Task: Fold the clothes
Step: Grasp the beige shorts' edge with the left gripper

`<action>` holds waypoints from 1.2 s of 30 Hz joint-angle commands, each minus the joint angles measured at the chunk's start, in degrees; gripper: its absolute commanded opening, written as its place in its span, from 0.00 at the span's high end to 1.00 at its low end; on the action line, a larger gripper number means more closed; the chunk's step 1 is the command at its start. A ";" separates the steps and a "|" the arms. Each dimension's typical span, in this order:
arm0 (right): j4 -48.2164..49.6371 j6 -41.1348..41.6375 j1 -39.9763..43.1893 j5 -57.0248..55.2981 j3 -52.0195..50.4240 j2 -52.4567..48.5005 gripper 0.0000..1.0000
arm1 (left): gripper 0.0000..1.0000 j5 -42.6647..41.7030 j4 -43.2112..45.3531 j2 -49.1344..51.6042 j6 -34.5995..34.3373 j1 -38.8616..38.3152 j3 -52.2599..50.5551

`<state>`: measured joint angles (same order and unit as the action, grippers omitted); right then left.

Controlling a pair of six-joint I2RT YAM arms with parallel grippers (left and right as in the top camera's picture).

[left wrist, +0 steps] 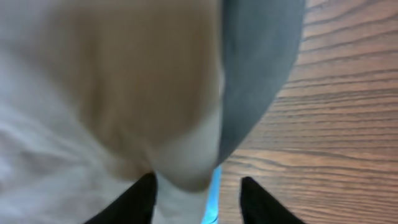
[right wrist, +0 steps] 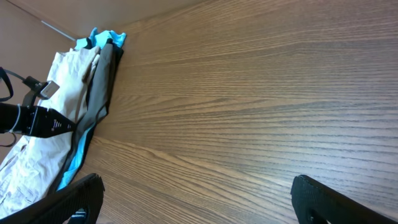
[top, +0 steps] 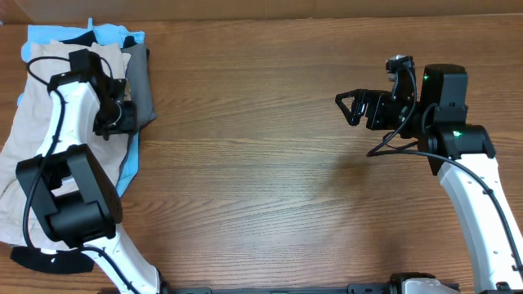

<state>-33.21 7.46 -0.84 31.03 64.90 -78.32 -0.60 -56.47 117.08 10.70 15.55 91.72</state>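
Observation:
The beige clothes [top: 29,122] lie crumpled on top of a pile at the table's left edge and fill about the left half of the left wrist view [left wrist: 112,81]; they also show far left in the right wrist view [right wrist: 56,106]. My left gripper [top: 114,122] is low over the pile's right edge. Its jaws [left wrist: 198,186] stand apart around a rounded beige fold: the left finger [left wrist: 140,199] touches the cloth, while the right finger [left wrist: 261,202] is over bare wood. My right gripper [top: 347,109] hovers wide open above the table at the right, with nothing between its fingers [right wrist: 196,186].
A grey-brown garment [top: 140,82] lies along the pile's right side [left wrist: 261,62]. A light blue garment [top: 49,34] sticks out at the top and under the edge [left wrist: 214,186]. Bare wood table [top: 261,163] stretches between the arms.

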 commanded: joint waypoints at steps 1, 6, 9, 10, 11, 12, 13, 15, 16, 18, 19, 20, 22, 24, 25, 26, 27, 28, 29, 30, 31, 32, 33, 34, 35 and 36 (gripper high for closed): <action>0.31 0.02 -0.28 -0.59 1.49 0.72 0.00 | 0.59 1.86 1.27 0.70 0.66 -0.11 0.83; 0.28 0.02 -0.28 -0.63 1.49 0.72 0.00 | 0.72 3.67 3.45 0.68 0.59 -0.11 0.68; 0.26 0.02 -0.28 -1.03 1.49 0.72 0.00 | 0.79 3.61 4.17 0.70 -0.50 -0.11 0.68; 0.26 0.04 -0.28 -1.03 1.49 0.72 0.00 | 0.81 3.56 4.39 0.70 -0.70 -0.11 0.68; 0.26 0.04 -0.28 -1.03 1.49 0.72 0.00 | 0.82 3.54 4.57 0.70 -0.70 -0.11 0.68; 0.26 0.04 -0.28 -1.03 1.49 0.72 0.00 | 0.82 3.56 4.76 0.70 -0.68 -0.11 0.68; 0.26 0.04 -0.28 -1.03 1.49 0.72 0.00 | 0.83 3.56 4.94 0.70 -0.68 -0.11 0.68; 0.26 0.02 -0.28 -1.03 1.49 0.72 0.00 | 0.86 3.58 5.20 0.70 -0.66 -0.11 0.66; 0.26 0.04 -0.28 -1.03 1.49 0.72 0.00 | 0.91 3.56 5.53 0.70 -0.66 -0.11 0.63; 0.26 0.02 -0.28 -1.03 1.49 0.72 0.00 | 0.96 3.45 5.62 0.70 -0.68 -0.22 0.63; 0.26 0.02 -0.28 -1.03 1.49 0.72 0.01 | 0.96 3.23 5.55 0.68 -0.70 -0.33 0.63; 0.26 0.02 -0.28 -1.05 1.49 0.72 0.01 | 0.96 2.75 5.49 0.66 -0.68 -0.52 0.66; 0.28 0.02 -0.28 -1.05 1.49 0.72 0.01 | 0.96 2.47 4.39 0.33 -0.68 -1.07 1.18; 0.28 0.02 -0.28 -1.05 1.49 0.72 0.01 | 0.96 2.47 2.16 -0.33 -1.38 -1.90 2.91; 0.28 0.04 -0.28 -1.05 1.49 0.72 0.01 | 0.96 2.47 0.83 -0.72 -1.84 -2.40 4.11; 0.28 0.02 -0.28 -1.03 1.49 0.72 0.02 | 0.96 2.47 -0.61 -1.18 -2.21 -2.89 5.57; 0.28 0.02 -0.28 -1.05 1.49 0.72 0.02 | 0.96 2.40 -2.27 -1.68 -2.32 -3.39 7.28; 0.31 0.04 -0.28 -1.01 1.49 0.72 0.02 | 0.96 2.27 -4.44 -2.36 -2.80 -4.09 9.57; 0.35 0.07 -0.28 -0.98 1.49 0.72 0.02 | 0.96 1.81 -6.36 -2.93 -3.13 -4.72 11.65; 0.35 0.09 -0.28 -0.94 1.49 0.74 0.03 | 0.96 0.63 -8.22 -3.45 -3.28 -5.35 13.70; 0.37 0.11 -0.28 -0.66 1.49 0.74 0.04 | 0.96 -1.81 -10.45 -3.96 -3.28 -6.21 16.20; 0.52 0.09 -0.26 -0.11 1.51 0.74 0.04 | 0.96 -4.11 -11.87 -4.17 -3.26 -6.88 17.88; 0.66 0.11 -0.26 0.37 1.49 0.74 0.04 | 0.96 -7.34 -13.31 -4.37 -3.26 -7.69 19.61; 0.87 0.11 -0.26 0.81 1.51 0.74 0.05 | 0.96 -10.82 -14.51 -4.37 -3.28 -8.59 21.07; 1.16 0.15 -0.22 1.22 1.51 0.83 0.05 | 0.96 -14.40 -15.52 -4.37 -3.28 -9.60 22.23; 1.42 0.52 -0.11 1.51 1.51 0.85 0.06 | 0.96 -17.25 -15.80 -4.37 -3.50 -10.56 22.56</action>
<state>-32.60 7.49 -0.84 31.00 64.90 -78.32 -2.79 -71.55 115.61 8.62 9.32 110.24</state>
